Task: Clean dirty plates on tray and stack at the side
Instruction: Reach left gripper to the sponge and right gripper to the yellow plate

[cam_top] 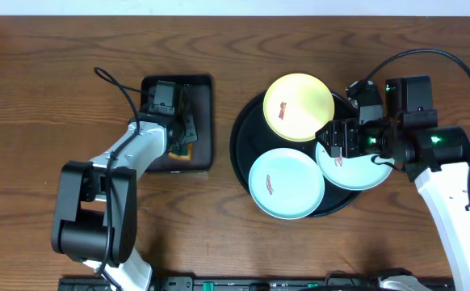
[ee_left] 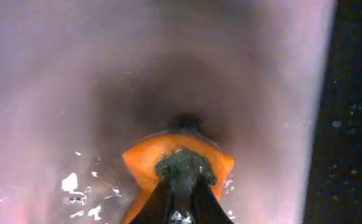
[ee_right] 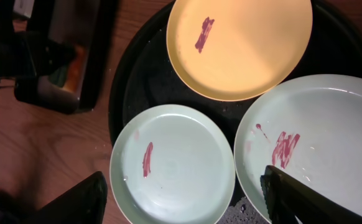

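Blurred backdrop behind orange sponge (ee_left: 145, 163), mint plate (ee_right: 343, 118) cut off by edge

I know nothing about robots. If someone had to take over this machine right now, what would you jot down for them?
Left gripper: shut on the orange sponge, over the rectangular tray.
Right gripper: open, empty, above the right mint plate.
Plates: the yellow plate, front mint plate and right mint plate all lie on the round tray, each with a red smear.
Done: sponge grasped; nothing wiped.
Left: wipe all three, then stack them beside the tray.
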`<act>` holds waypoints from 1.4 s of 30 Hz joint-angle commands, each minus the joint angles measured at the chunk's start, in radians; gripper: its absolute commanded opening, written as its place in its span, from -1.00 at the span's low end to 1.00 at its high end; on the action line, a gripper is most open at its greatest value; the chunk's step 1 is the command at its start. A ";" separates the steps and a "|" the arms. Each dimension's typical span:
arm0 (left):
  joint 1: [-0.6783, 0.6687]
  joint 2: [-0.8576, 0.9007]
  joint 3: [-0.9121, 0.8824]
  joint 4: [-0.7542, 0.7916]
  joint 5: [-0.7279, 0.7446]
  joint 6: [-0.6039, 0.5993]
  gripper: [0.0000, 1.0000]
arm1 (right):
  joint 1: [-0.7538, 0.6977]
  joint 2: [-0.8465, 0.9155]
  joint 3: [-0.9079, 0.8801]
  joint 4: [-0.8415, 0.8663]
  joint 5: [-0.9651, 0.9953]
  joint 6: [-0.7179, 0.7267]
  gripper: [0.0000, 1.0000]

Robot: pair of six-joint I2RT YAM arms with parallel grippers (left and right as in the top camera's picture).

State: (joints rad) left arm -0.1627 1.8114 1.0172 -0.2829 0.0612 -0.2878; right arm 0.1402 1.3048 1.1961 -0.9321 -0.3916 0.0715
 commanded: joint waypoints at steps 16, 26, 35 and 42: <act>-0.018 -0.141 0.007 -0.289 0.018 0.014 -0.02 | 0.014 0.001 0.019 -0.018 0.002 0.002 0.54; -0.024 -0.011 -0.029 -0.208 0.014 0.010 -0.85 | 0.014 0.001 0.019 -0.021 0.002 0.002 0.55; -0.008 -0.110 0.086 -0.262 0.014 0.025 -0.11 | 0.014 0.001 0.019 -0.023 0.003 0.002 0.55; -0.008 -0.122 0.074 -0.254 -0.006 0.025 -0.03 | 0.014 0.001 0.019 -0.013 0.005 0.002 0.56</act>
State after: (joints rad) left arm -0.1768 1.6733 1.0893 -0.5350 0.0753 -0.2680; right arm 0.1402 1.3048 1.1961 -0.9512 -0.3885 0.0715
